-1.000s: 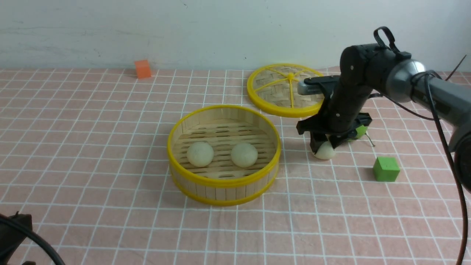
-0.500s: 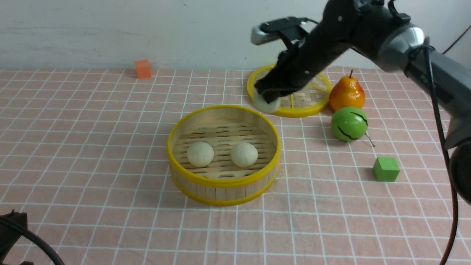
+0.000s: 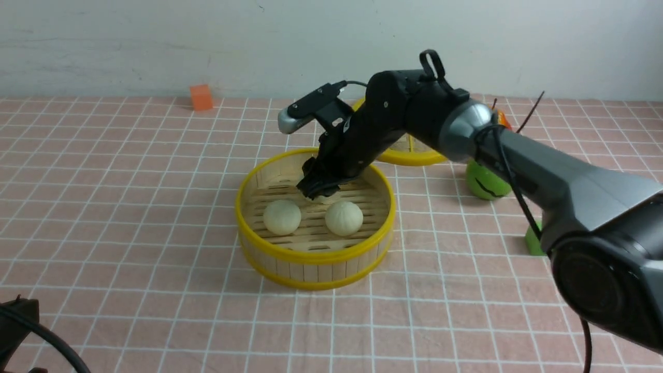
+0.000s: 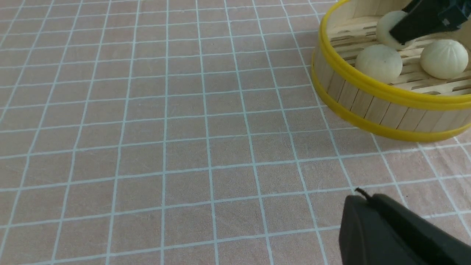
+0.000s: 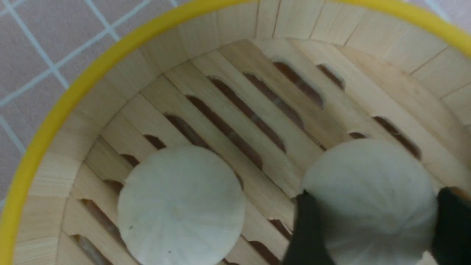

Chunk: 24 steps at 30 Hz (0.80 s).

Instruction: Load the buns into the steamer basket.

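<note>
We find open cloth (image 3: 129,207) left of and in front of the steamer basket (image 3: 316,256). Entry from above is crowded by three buns (image 3: 282,216) and by the right arm (image 3: 393,119), which crosses the far rim. The lid (image 3: 414,157) lies just behind.

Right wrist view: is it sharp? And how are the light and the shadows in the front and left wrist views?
Right wrist view: soft, close-up; the bun between the dark fingers shows only faint pleats. Front view: even light, a soft shadow beside the steamer basket. Left wrist view: the tablecloth grid is crisp.
</note>
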Motion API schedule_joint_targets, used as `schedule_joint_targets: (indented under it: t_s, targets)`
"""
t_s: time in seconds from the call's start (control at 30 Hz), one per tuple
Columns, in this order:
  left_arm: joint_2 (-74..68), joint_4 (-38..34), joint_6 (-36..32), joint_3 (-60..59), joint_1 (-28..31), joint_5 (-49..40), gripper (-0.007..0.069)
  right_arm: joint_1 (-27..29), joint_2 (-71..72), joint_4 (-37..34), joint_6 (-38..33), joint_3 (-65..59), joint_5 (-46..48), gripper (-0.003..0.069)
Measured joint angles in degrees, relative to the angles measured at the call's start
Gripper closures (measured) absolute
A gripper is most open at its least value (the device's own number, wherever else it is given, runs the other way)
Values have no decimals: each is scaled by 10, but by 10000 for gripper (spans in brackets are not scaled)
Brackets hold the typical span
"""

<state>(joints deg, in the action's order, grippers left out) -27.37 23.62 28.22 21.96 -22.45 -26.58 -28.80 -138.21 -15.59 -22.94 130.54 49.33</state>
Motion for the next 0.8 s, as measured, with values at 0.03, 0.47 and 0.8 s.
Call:
schedule_joint_targets:
  t_s: [0.03,0.47,0.8]
  targets:
    - [0,0,0,0,0,2,629,0,10,1,0,0,2,172]
    - [28,-28,0,0,0,10,622,0,279,71,80,-6,103,209]
    - [47,-33,1,0,0,8,610,-1,564,263,164,-288,147,643]
